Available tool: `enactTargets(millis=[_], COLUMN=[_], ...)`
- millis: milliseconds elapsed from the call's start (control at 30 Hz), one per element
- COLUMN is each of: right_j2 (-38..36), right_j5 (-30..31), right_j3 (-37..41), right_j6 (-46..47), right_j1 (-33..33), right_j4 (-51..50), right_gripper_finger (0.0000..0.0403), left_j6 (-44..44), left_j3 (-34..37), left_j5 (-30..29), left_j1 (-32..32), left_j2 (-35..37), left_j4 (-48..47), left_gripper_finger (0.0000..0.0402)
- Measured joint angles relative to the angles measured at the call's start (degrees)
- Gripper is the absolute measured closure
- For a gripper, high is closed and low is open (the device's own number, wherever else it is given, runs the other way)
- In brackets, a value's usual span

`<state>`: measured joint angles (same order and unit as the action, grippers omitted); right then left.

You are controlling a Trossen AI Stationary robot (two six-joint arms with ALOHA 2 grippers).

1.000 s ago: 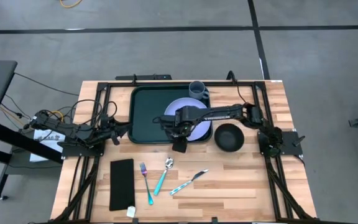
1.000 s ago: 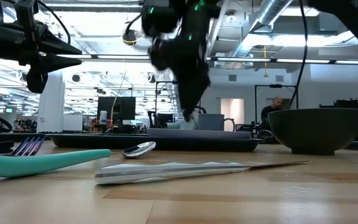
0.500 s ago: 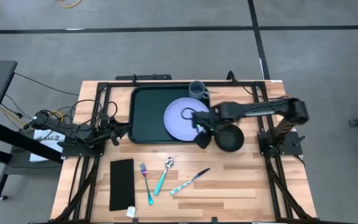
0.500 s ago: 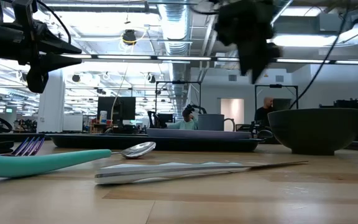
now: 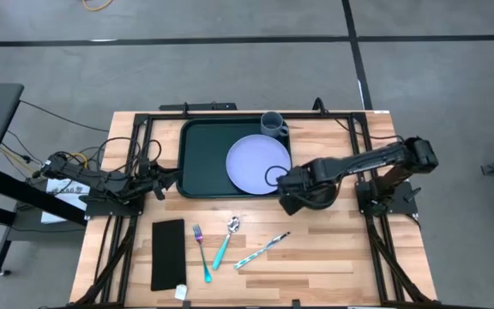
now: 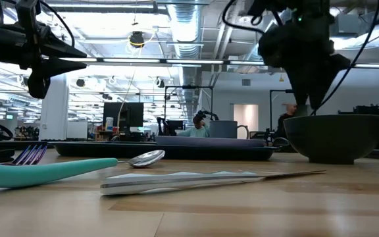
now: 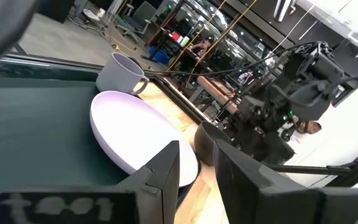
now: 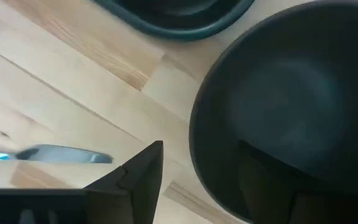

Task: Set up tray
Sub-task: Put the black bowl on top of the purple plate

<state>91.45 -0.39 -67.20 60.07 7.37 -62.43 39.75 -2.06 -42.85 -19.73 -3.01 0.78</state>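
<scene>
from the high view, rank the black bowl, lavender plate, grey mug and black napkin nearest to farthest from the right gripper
Measured from the right gripper:
1. black bowl, right at the fingers, beside the tray.
2. lavender plate, on the tray's right half.
3. grey mug, tray's far right corner.
4. black napkin, near-left of the table.

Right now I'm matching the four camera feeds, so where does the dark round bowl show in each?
High view: the dark round bowl sits right of the dark green plastic tray, mostly under the right gripper.
Low view: at right.
Left wrist view: beyond the lilac plate.
Right wrist view: fills the right.
Shared landmark: the tray.
</scene>
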Motion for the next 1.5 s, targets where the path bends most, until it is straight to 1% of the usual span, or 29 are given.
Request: enactTargets(millis=[67, 200, 300, 367, 400, 533, 633, 733, 833, 933, 1000, 1067, 1133, 1300, 1367, 1500], right_j2=[1.81, 5.32, 7.87, 9.29, 9.98, 11.02, 11.02, 10.74, 10.65, 10.61, 10.61, 10.63, 10.63, 10.65, 10.65, 10.65], right_j5=[-0.95, -1.02, -1.00, -1.00, -1.02, -2.42, -2.52, -2.54, -2.51, -2.50, -2.50, -2.47, -2.22, 0.73, 1.08, 1.36], right_j3=[0.00, -0.02, 0.02, 0.00, 0.00, 0.00, -0.02, -0.02, -0.07, -0.07, -0.10, -0.69, -2.06, -6.77, -9.09, -13.54], right_j6=[-0.04, -0.04, -0.04, -0.06, -0.06, -0.55, -0.54, -0.57, -0.62, -0.63, -0.63, -0.72, -1.43, -3.26, -5.37, -12.63], right_j1=[0.66, 1.22, 0.72, 0.26, 0.07, -0.59, -0.76, -0.76, -0.76, -0.78, -0.78, -0.77, -0.78, -1.15, -1.63, -2.98], right_j4=[2.12, 2.80, 2.46, 2.49, 2.50, 2.68, 3.25, 2.90, 2.74, 2.74, 2.74, 2.42, 2.45, 0.80, 0.57, -0.77], right_gripper_finger=[0.0216, 0.0217, 0.0230, 0.0249, 0.0262, 0.0317, 0.0349, 0.0374, 0.0394, 0.0395, 0.0395, 0.0398, 0.0399, 0.0401, 0.0401, 0.0401], left_j6=[0.00, 0.00, 0.00, -0.49, -1.94, -10.16, -13.88, -15.44, -15.45, -15.42, -15.41, -15.39, -15.43, -15.38, -15.12, -13.83], left_j3=[-0.01, -0.01, -0.03, -0.03, -0.03, -0.05, -0.05, -0.07, -1.58, -4.32, -6.49, -8.38, -9.39, -10.72, -10.72, -10.72], left_j5=[0.10, 0.11, 0.13, 0.82, 2.17, 9.76, 12.67, 14.59, 16.49, 18.03, 18.07, 16.91, 15.23, 11.09, 10.93, 10.95], left_j1=[0.00, 0.00, 0.00, 0.00, 0.00, -0.01, -0.02, -0.02, -0.02, -0.02, -0.02, -0.02, -0.02, -0.01, 0.00, 0.00], left_j2=[0.00, 0.00, 0.00, 0.01, 0.01, -0.46, -1.65, -4.21, -7.32, -10.61, -12.27, -13.27, -13.90, -13.92, -13.96, -13.95], left_j4=[-0.02, -0.07, -0.22, -0.22, -0.24, -0.28, -0.40, -0.57, -6.09, -15.81, -19.71, -22.05, -23.46, -24.96, -25.47, -25.94], left_gripper_finger=[0.0314, 0.0314, 0.0314, 0.0314, 0.0314, 0.0314, 0.0314, 0.0314, 0.0315, 0.0315, 0.0315, 0.0315, 0.0315, 0.0315, 0.0315, 0.0315])
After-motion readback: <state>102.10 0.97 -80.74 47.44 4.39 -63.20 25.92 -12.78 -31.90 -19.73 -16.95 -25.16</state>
